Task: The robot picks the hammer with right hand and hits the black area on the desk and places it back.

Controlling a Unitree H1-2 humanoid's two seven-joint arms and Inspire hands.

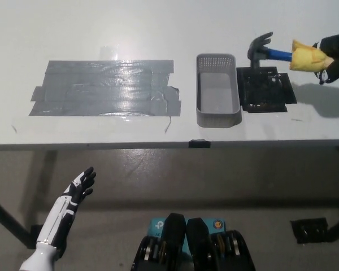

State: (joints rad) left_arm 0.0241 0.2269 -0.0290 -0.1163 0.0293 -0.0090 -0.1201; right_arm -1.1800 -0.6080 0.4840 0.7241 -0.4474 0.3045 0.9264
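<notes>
A hammer [277, 53] with a dark head, blue shaft and yellow grip is held level above the desk at the upper right. My black right hand [334, 58] is shut on its yellow grip at the picture's right edge. The hammer's head [259, 48] hangs just over the far edge of the black area [265, 90], a dark square patch on the white desk; contact cannot be told. My white left hand [78, 192] rests open below the desk's front edge at the lower left.
A grey mesh basket [217, 91] stands right beside the black area, on its left. A wide patch of grey tape [104, 87] covers the desk's left half. The desk's front edge [169, 145] crosses the whole picture. A dark floor plate [311, 230] lies at the lower right.
</notes>
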